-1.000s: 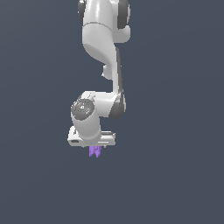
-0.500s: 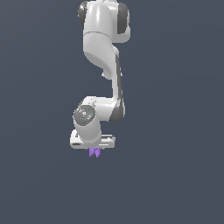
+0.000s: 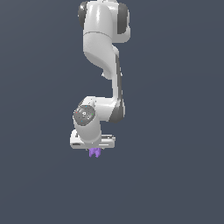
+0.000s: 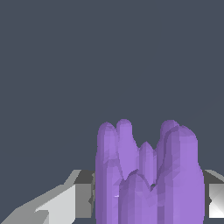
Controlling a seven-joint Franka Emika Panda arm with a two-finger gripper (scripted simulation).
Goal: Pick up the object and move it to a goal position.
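Note:
The object (image 3: 94, 152) is a small bright purple lumpy thing with short prongs, hanging just under the white hand of the arm in the exterior view. In the wrist view the object (image 4: 146, 175) looms large, its knobs pointing away from the camera, with a grey finger pad (image 4: 84, 194) pressed against one side and another pad at the opposite edge. My gripper (image 3: 94, 150) is shut on the object, and its fingertips show on either side of it. The arm reaches down from the upper part of the exterior view.
Around the arm there is only a flat, plain dark grey-blue surface in both views. No other objects, containers or goal marker show.
The arm and the gripped purple object have shifted slightly toward the exterior view's right and a touch lower. The grip has closed on the object.

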